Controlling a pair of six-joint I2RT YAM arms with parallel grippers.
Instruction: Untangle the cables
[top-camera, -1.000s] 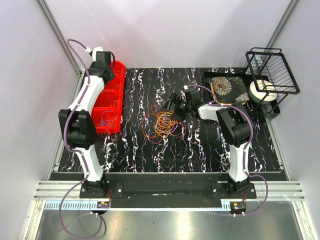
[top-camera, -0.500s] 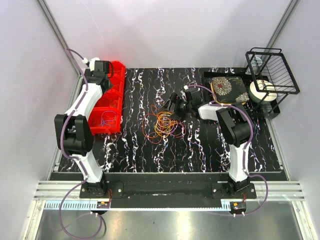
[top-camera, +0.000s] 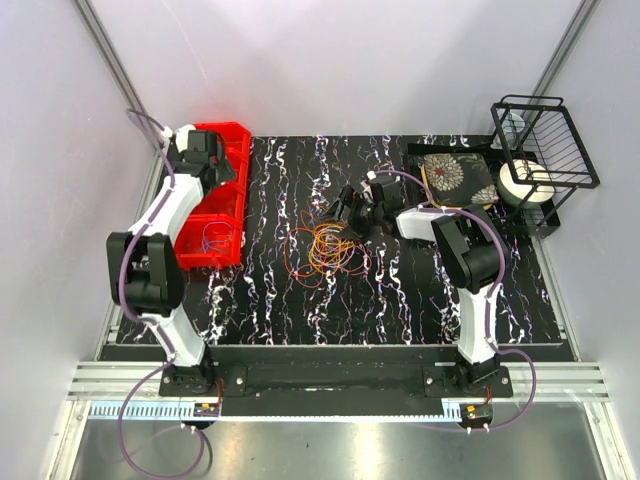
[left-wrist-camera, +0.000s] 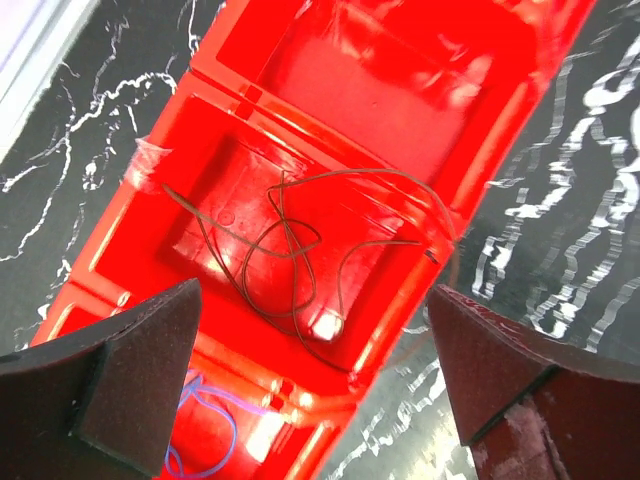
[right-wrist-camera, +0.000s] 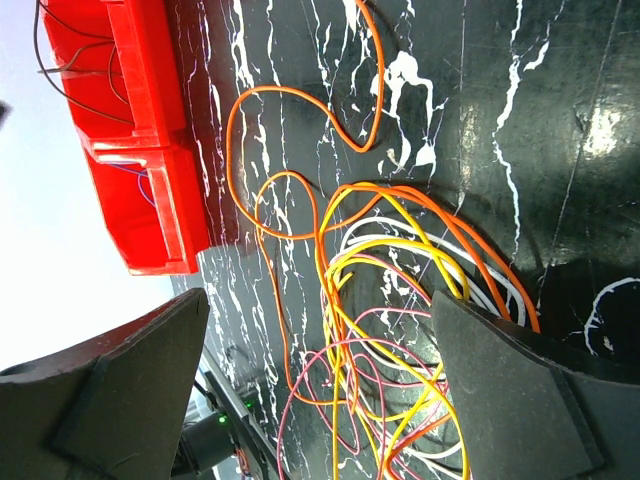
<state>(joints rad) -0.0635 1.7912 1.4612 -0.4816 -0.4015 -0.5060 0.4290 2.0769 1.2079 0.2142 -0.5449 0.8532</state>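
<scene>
Left gripper (left-wrist-camera: 312, 300): fingers spread, empty, above red bin (left-wrist-camera: 400, 80); elbow swung left since earlier frame; one dark cable (left-wrist-camera: 285, 250) beneath. Right gripper (right-wrist-camera: 320, 300): spread, unmoved, cables (right-wrist-camera: 360, 330) tangle directly below.

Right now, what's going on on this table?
Cable sorting is partway through. The left end effector hangs open over the red bin, above a compartment holding one dark wire; a blue wire lies in the next compartment. The right end effector is open at the tangle of orange, yellow and pink cables on the table, gripping nothing.
</scene>
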